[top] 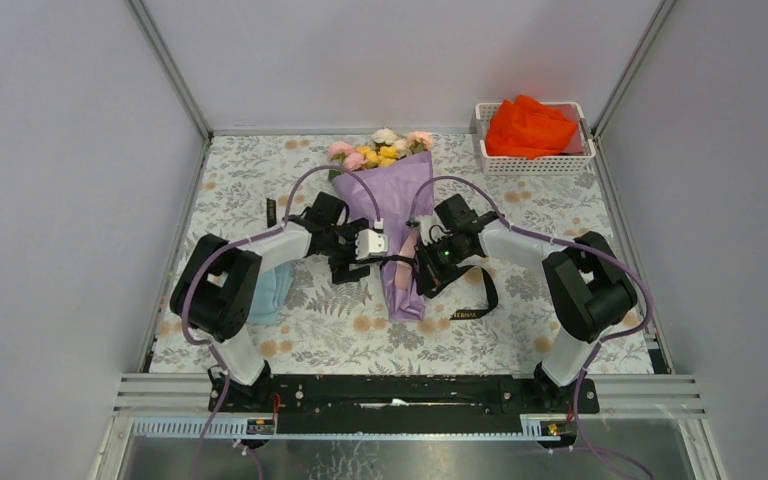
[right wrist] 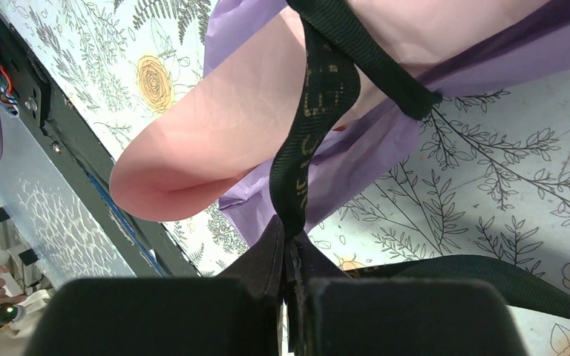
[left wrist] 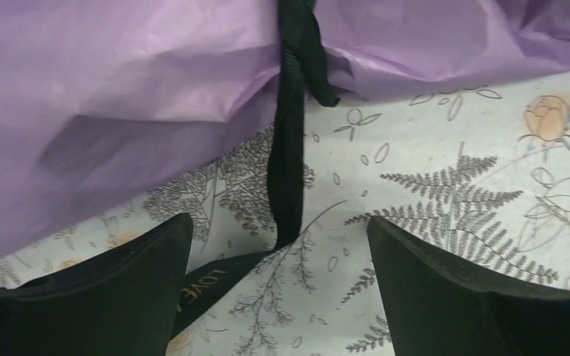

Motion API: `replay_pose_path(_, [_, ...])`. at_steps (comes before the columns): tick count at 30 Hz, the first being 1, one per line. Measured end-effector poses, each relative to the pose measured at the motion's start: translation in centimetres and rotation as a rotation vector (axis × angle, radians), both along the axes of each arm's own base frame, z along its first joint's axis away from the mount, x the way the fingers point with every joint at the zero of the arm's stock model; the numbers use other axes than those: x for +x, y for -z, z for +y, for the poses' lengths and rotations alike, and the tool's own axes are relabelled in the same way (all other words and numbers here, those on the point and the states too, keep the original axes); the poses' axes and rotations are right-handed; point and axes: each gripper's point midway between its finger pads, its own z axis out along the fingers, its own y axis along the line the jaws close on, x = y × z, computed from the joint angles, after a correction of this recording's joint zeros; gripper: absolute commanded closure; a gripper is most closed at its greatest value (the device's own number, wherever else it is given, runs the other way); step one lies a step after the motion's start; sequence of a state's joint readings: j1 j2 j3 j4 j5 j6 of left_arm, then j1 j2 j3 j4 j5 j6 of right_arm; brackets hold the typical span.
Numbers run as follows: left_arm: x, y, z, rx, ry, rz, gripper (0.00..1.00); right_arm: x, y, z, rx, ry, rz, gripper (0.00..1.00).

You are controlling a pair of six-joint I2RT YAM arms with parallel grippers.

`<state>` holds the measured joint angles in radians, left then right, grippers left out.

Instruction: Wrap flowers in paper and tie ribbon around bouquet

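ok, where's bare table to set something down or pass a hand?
Free: far-left corner beside pink, yellow and white roses; patch between white slatted basket and right arm; near strip below purple paper cone. Crowded: centre, left gripper and right gripper at the black ribbon.

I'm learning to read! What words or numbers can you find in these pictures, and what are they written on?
"LOVE": gold letters on the black ribbon, left wrist view; whatever follows is hidden.
Gold letters on the same ribbon, right wrist view: too blurred and tilted to read.
Gold letters on the ribbon's loop, top view: they end in "ERNAL".
No other writing shows.
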<state>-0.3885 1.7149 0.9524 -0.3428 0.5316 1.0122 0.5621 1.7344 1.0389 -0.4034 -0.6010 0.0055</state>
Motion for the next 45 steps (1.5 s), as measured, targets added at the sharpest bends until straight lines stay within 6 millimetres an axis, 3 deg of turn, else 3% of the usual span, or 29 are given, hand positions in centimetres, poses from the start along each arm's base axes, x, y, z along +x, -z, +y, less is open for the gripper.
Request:
replay_pose_path(3, [0.3, 0.0, -1.0, 0.004, 0.023, -0.029, 0.21, 0.0, 0.0, 0.2, 0.009, -0.002, 0.004, 1.00])
replay_pose_path(5, [0.8, 0.0, -1.5, 0.012, 0.028, -0.063, 0.50, 0.0, -0.1, 0.2, 0.012, -0.004, 0.005, 1.00])
replay_pose_path(7, [1.3, 0.1, -2.1, 0.020, 0.024, -0.090, 0.97, 0.0, -0.1, 0.2, 0.012, -0.004, 0.004, 1.00])
replay_pose_path(8, [1.6, 0.3, -2.2, 0.032, 0.016, -0.104, 1.00, 0.0, -0.1, 0.2, 0.012, -0.003, 0.004, 1.00])
replay_pose_path(11, [2.8, 0.7, -2.2, 0.069, -0.022, -0.152, 1.00, 0.1, 0.0, 0.1, 0.006, 0.005, 0.004, 1.00])
replay_pose_path(14, [4.4, 0.7, -0.7, 0.105, -0.106, -0.206, 1.00, 0.3, 0.3, -0.4, -0.013, 0.035, 0.008, 1.00])
replay_pose_path(21, [9.2, -0.1, 8.2, 0.082, -0.536, -0.179, 1.00, 0.3, 2.3, -3.3, -0.042, 0.187, 0.039, 1.00])
replay_pose_path(27, [11.0, 0.5, 12.3, 0.031, -0.719, -0.106, 1.00, 0.6, 3.0, -2.4, 0.019, 0.232, 0.027, 1.00])
replay_pose_path(33, [11.6, 0.6, 14.3, 0.003, -0.781, -0.087, 1.00, 1.3, 2.8, -1.9, 0.048, 0.246, 0.000, 1.00])
replay_pose_path(40, [11.6, 0.5, 14.7, -0.009, -0.795, -0.079, 1.00, 1.5, 2.7, -1.9, 0.049, 0.244, -0.008, 1.00])
replay_pose_path(45, [9.7, -0.9, 14.0, -0.027, -0.777, -0.032, 1.00, 0.5, 2.7, -2.8, 0.004, 0.227, 0.028, 0.71])
